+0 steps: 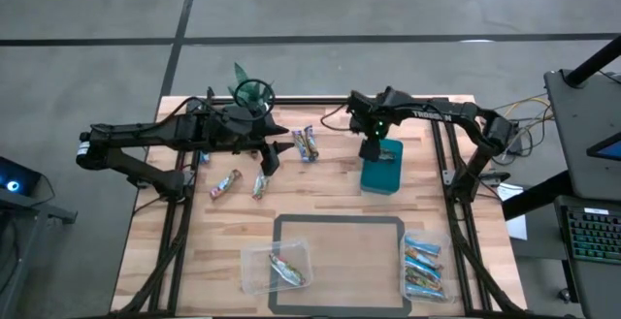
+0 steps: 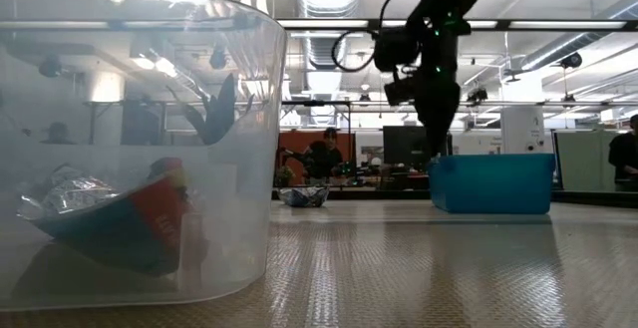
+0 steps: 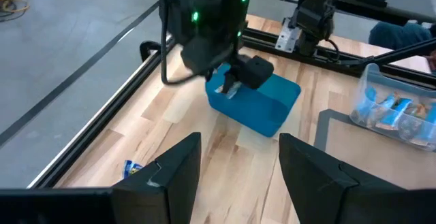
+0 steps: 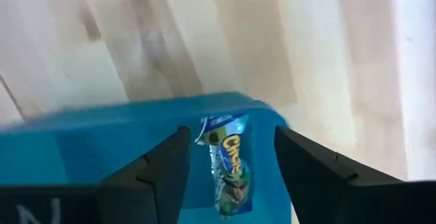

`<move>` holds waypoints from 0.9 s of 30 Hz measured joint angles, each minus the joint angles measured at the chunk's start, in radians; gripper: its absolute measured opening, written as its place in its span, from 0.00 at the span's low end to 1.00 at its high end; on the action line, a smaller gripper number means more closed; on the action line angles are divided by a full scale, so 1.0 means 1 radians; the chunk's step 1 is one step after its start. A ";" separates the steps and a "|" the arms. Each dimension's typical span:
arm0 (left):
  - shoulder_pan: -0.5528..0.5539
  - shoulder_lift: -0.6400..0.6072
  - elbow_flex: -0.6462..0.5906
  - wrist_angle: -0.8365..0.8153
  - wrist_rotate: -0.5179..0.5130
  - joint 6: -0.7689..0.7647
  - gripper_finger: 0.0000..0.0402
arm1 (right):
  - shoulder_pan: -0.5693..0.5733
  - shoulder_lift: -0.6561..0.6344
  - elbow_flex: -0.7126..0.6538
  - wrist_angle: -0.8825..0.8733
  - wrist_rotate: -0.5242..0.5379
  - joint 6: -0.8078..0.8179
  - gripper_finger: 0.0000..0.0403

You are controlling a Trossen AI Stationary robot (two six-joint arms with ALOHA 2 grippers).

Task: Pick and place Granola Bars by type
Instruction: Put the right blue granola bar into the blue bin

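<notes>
Worktop (image 1: 330, 198): light wood planks, with a dark-outlined rectangle (image 1: 340, 220) marked near the front edge. Resting on it: a teal bin (image 1: 382, 175) right of centre; a clear tub (image 1: 277, 267) at the rectangle's left front holding a silvery bar; a second clear tub (image 1: 424, 268) at front right holding blue bars; four loose multicoloured bars (image 1: 225, 183) (image 1: 260, 186) (image 1: 308, 143) left of centre.

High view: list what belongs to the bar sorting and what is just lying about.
Job:
- loose bars
- bar in teal bin, below open right gripper
- tubs holding bars

Lying about:
- green fan-like object
- cables
</notes>
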 joint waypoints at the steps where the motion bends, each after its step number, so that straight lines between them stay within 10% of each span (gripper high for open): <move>1: 0.000 0.000 0.000 -0.004 -0.005 -0.006 0.45 | 0.001 0.000 0.022 -0.017 -0.001 0.037 0.50; 27: 0.000 -0.005 0.000 -0.059 -0.024 -0.050 0.45 | 0.064 0.010 0.277 0.212 0.022 0.754 0.50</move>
